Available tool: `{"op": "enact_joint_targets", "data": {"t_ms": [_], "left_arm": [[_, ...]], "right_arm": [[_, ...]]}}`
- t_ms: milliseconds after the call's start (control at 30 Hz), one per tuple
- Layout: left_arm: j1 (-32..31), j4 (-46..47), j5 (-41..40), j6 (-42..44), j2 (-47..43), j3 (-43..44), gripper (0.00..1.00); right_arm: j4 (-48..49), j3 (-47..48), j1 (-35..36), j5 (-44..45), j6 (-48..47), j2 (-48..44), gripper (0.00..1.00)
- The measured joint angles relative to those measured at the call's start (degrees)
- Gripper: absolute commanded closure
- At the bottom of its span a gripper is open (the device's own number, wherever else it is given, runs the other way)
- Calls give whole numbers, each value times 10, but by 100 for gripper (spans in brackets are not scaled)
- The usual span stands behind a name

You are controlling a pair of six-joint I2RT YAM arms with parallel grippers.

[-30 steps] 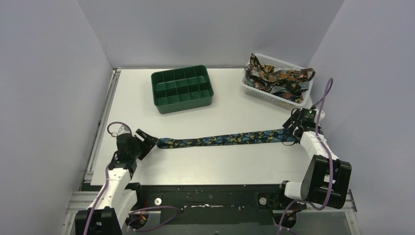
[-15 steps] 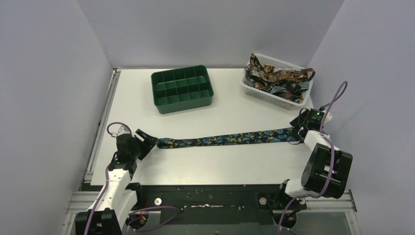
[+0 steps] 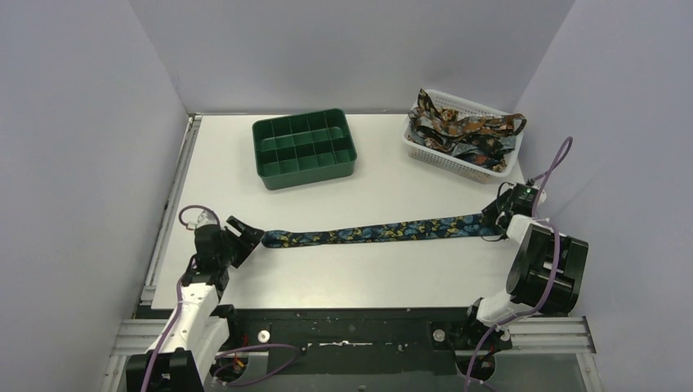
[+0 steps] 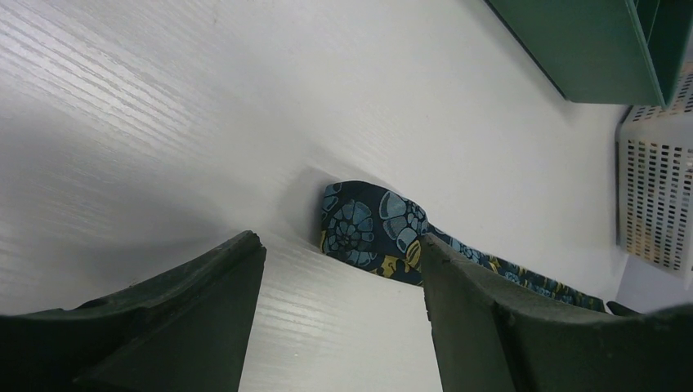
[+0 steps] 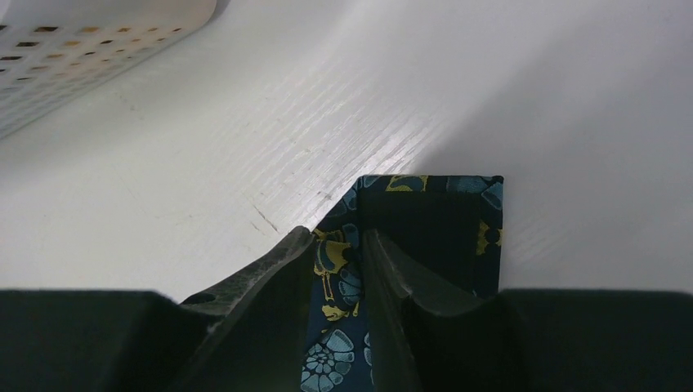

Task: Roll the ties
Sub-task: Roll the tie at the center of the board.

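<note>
One tie (image 3: 368, 232), dark navy with blue and yellow patterns, lies stretched flat across the table from left to right. Its narrow left end (image 4: 372, 229) rests just beyond my left gripper (image 4: 339, 239), which is open and touches nothing. My right gripper (image 5: 339, 234) has its fingers drawn close together on the tie's right end (image 5: 441, 220), where the fabric is folded over and shows its dark back. In the top view the left gripper (image 3: 249, 237) and right gripper (image 3: 490, 222) sit at the tie's two ends. More ties (image 3: 462, 131) are heaped in the basket.
A white mesh basket (image 3: 425, 151) stands at the back right, close behind the right gripper; its wall (image 5: 82, 49) shows in the right wrist view. A green compartment tray (image 3: 315, 171) stands at the back centre. Grey walls close in both sides.
The right gripper's jaws have closed from wide apart down onto the tie's right end, and the right arm has shifted slightly right. The left arm and the tie's left end have stayed put.
</note>
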Motion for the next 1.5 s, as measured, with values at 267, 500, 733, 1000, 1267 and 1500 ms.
{"op": "enact_joint_targets", "data": {"t_ms": [267,500,733,1000,1267,1500], "left_arm": [[0,9,0,-3,0,0,33],[0,9,0,-3,0,0,33],[0,9,0,-3,0,0,33],[0,8,0,-3,0,0,33],[0,8,-7,0,0,0,33],[0,8,-9,4,0,0,33]], "right_arm": [[9,-1,-2,-8,-4,14,81],[7,-2,-2,-9,-11,13,96],[-21,-2,-2,-4,-16,-10,92],[-55,7,4,9,-25,-34,91],[-108,7,55,87,-25,-109,87],[-122,7,58,111,-28,-118,87]]}}
